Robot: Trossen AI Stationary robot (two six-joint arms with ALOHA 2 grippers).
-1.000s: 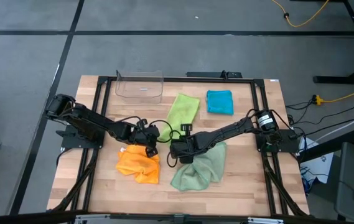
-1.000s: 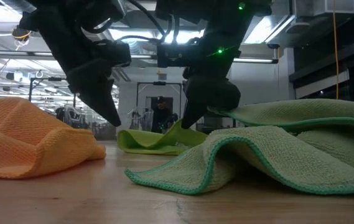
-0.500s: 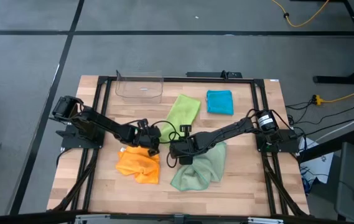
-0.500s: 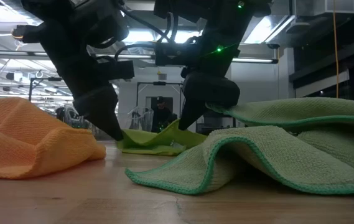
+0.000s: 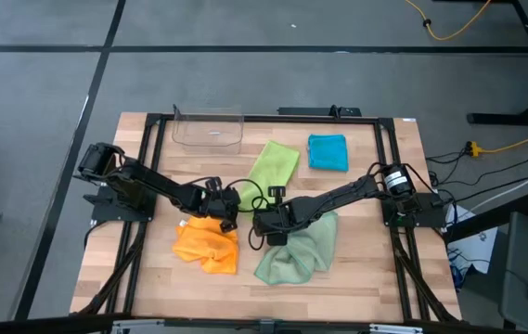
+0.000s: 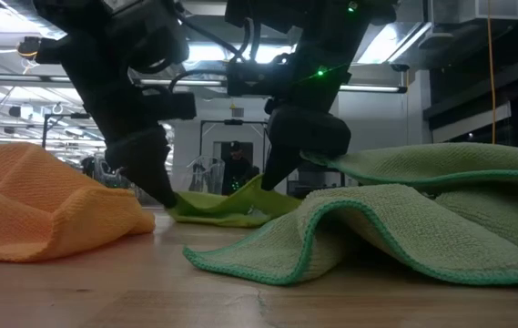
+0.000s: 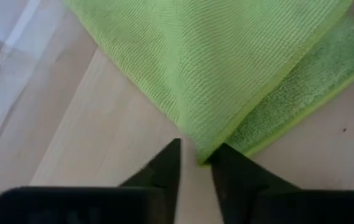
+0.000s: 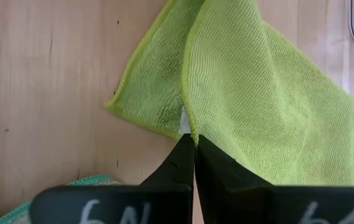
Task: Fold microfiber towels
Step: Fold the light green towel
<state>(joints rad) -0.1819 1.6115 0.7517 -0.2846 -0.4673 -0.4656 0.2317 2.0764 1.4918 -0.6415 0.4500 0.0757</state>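
High view: lime green towel (image 5: pixel 274 165) lies mid-surface, just ahead of the clear bin (image 5: pixel 208 130), teal towel (image 5: pixel 328 152) folded beside it. Left gripper (image 5: pixel 230 210) and right gripper (image 5: pixel 265 217) meet at the lime towel's near edge. Orange towel (image 5: pixel 206 244) bunched on the left arm's side of that edge, sage towel (image 5: pixel 299 250) rumpled on the right arm's side, partly under the right arm.

Low view: both grippers tip-down at the lime towel's edge, right one lifting a small peak of cloth, left one's tips at the surface beside the hem. Orange heap and sage heap flank them close. A person stands far back in the room.

Left wrist view: left fingers (image 7: pixel 166 167) part open, narrow gap, straddling the lime corner hem; cloth between the jaws but not clearly pinched, so I can't call it a grip.

Right wrist view: right jaws closed on the lime towel's edge ridge, where one flap overlaps another.

Step in hand, my read: secure both near corners, then pull them apart to spread the towel open. Left jaws should finish closing on the hem; pull level and together so the towel opens evenly. Watch the sage towel under the right arm and the orange heap beside the left; either could drag along.
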